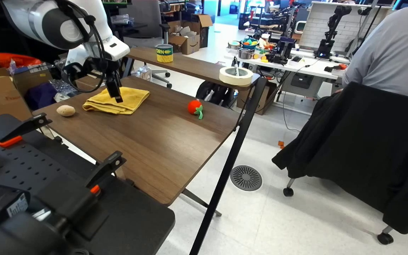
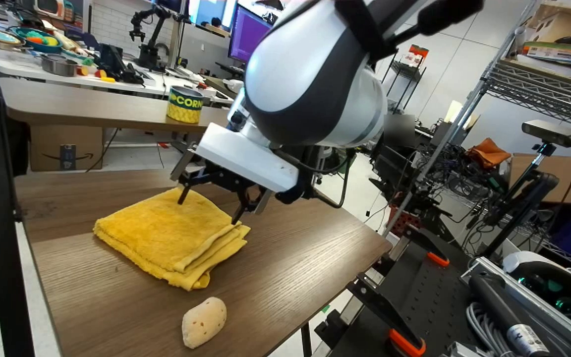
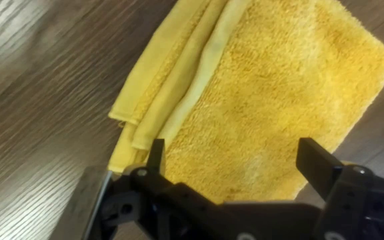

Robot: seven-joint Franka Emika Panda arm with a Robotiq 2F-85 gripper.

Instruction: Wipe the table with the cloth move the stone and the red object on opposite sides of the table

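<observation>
A folded yellow cloth (image 1: 133, 96) (image 2: 161, 233) (image 3: 262, 83) lies flat on the brown wooden table (image 1: 147, 141) (image 2: 285, 267). A pale, potato-shaped stone (image 1: 66, 110) (image 2: 204, 322) rests near the cloth, close to the table's end. A round red object with green leaves (image 1: 194, 106) sits toward the opposite end; it shows in only this exterior view. My gripper (image 1: 118, 98) (image 2: 209, 210) (image 3: 231, 143) is open with its fingers wide apart, pointing down over the cloth. Nothing is between the fingers. Whether the fingertips touch the cloth I cannot tell.
A raised shelf (image 1: 193, 67) (image 2: 92, 106) along the table's far side bears a corn can (image 1: 164, 53) (image 2: 185, 104) and a tape roll (image 1: 236, 75). A black pegboard cart (image 1: 133, 216) (image 2: 414, 267) with clamps stands along the opposite side. A black slanted post (image 1: 230, 161) rises at one end.
</observation>
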